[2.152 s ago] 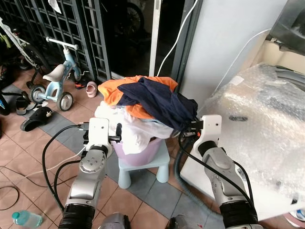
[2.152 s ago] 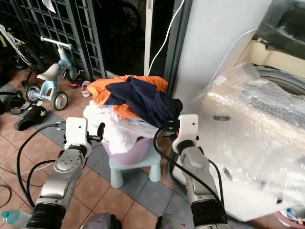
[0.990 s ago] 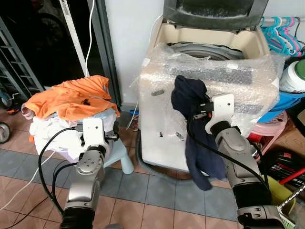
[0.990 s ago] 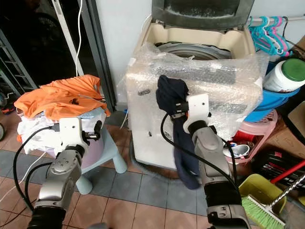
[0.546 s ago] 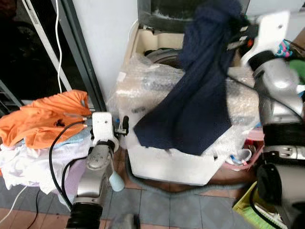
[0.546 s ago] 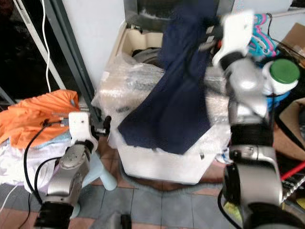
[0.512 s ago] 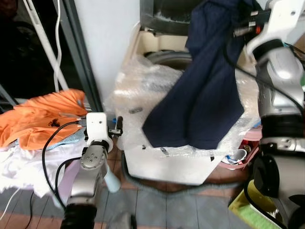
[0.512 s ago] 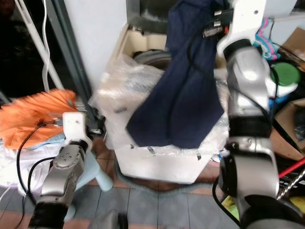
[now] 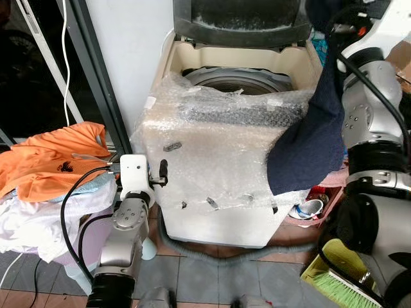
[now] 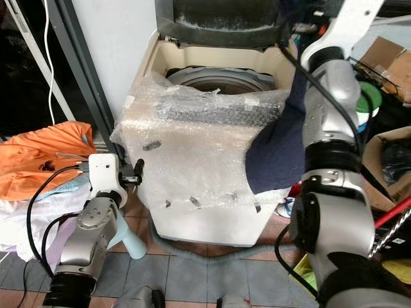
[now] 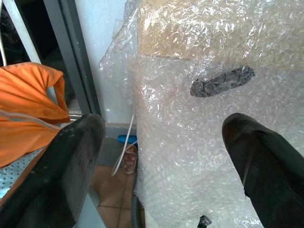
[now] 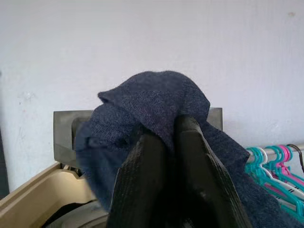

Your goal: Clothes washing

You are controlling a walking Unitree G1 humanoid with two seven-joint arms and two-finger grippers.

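**Q:** Jaws status, both arms?

**A:** The right gripper (image 12: 164, 142) has its jaws clenched on the navy garment (image 9: 308, 138); in the right wrist view both black fingers (image 12: 137, 180) pinch a fold of the cloth. The left gripper (image 11: 161, 142) has its jaws spread apart and holds nothing; in the left wrist view one finger sits at the lower left of the frame and the other at the lower right, with bubble wrap (image 11: 199, 61) between them.

**Q:** Location of the garment?

**A:** It hangs from the upper right of the left eye view, down past the right front corner of the washing machine (image 9: 231, 83). Its lower part drapes against the wrapped front of the machine.

**Q:** Machine condition?

**A:** The lid (image 9: 237, 19) stands raised at the back, and the drum opening (image 9: 234, 80) is exposed. Bubble wrap covers the front and the control panel.

**Q:** Remaining laundry?

**A:** An orange garment (image 9: 48, 160) lies on top of white clothes (image 9: 38, 221) at the lower left of the frame, beside the left arm.

**Q:** Other items?

**A:** A green brush (image 9: 337, 279) sits at the lower right. Teal hangers (image 12: 270, 159) appear in the right wrist view.
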